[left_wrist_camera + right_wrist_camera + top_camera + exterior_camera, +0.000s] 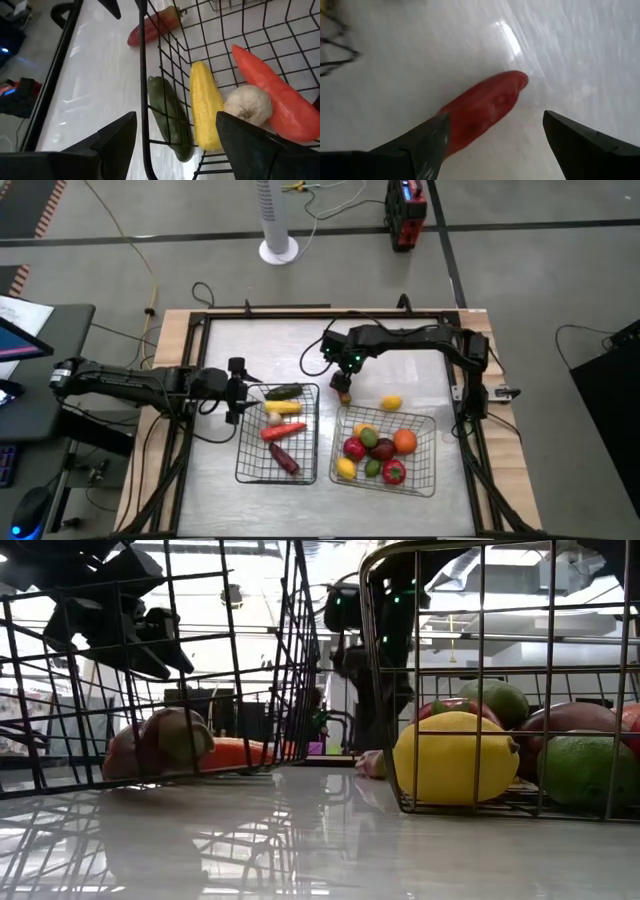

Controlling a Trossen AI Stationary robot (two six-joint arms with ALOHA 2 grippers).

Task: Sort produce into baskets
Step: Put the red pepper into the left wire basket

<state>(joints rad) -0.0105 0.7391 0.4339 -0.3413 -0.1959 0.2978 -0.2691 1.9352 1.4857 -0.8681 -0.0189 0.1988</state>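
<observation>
Two wire baskets sit side by side near the table's front. The left basket (240, 450) holds long produce: a green piece (167, 117), yellow corn (205, 107), garlic (248, 104), an orange-red piece (280, 100) and a maroon one (284, 458). The right basket (432, 450) holds several round pieces. My left gripper (238, 395) hangs open at the left basket's far left corner, its fingers (176, 117) either side of the rim wire. My right gripper (342, 387) is open above a long red piece (480, 112) lying on the table, one finger on each side of it.
A yellow lemon-like piece (391, 403) lies on the table just behind the right basket. A black frame (200, 340) borders the table. There is bare tabletop behind the baskets and at the front edge (330, 510).
</observation>
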